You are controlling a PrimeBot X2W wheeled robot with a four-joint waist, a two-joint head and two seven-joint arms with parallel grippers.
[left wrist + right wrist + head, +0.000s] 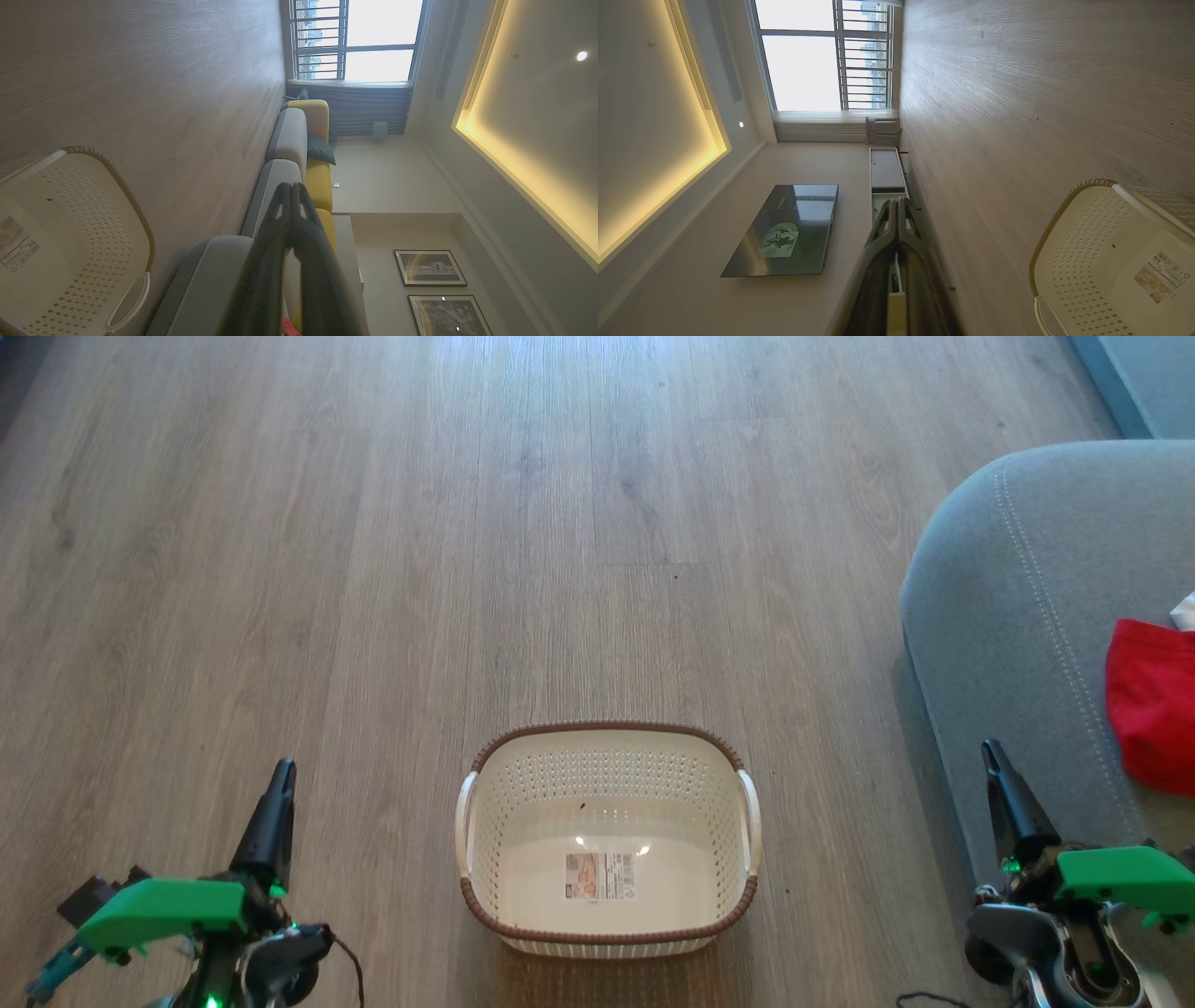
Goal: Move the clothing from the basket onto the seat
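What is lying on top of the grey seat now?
A red garment lies on the seat, a white cloth piece just beyond it. Both run off the picture's edge; anything under the garment is covered.

Ahead of the right pincer we see a low cabinet and a barred window, with a television to its left; right of the left pincer, framed pictures; wooden floor ahead of both.

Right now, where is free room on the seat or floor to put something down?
The seat is bare from its rounded corner to the red garment and white cloth at the right edge. The floor is open beyond the empty basket. It is tighter near the right gripper, beside the seat.
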